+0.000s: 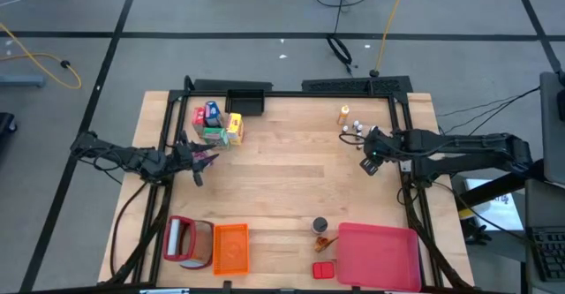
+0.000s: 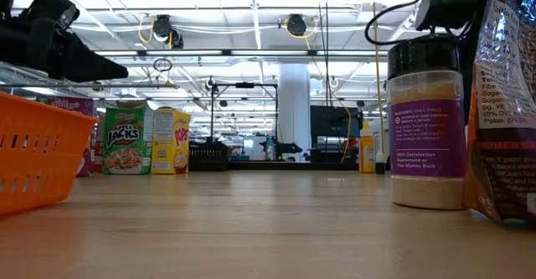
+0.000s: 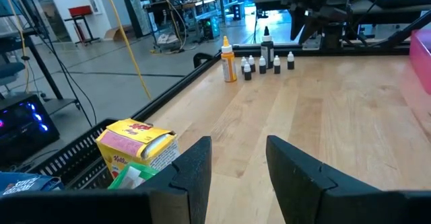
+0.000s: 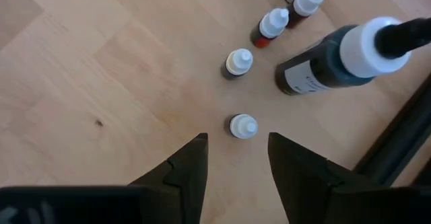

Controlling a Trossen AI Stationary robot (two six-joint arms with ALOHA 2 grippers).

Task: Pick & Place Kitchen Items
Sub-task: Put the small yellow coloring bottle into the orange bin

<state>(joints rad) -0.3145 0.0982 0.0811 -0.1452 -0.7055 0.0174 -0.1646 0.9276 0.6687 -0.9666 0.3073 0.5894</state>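
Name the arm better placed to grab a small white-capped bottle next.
Right. Its open claw hangs directly above a small white-capped bottle, while the left claw sits across the table beside the cereal boxes.

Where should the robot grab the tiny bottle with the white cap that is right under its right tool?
Best by its sides, just below the white cap, coming straight down from above. The tiny bottle stands upright and alone on the table, apart from the other small bottles. The right tool is open above it, a finger on each side, so it probably only needs to lower and close.
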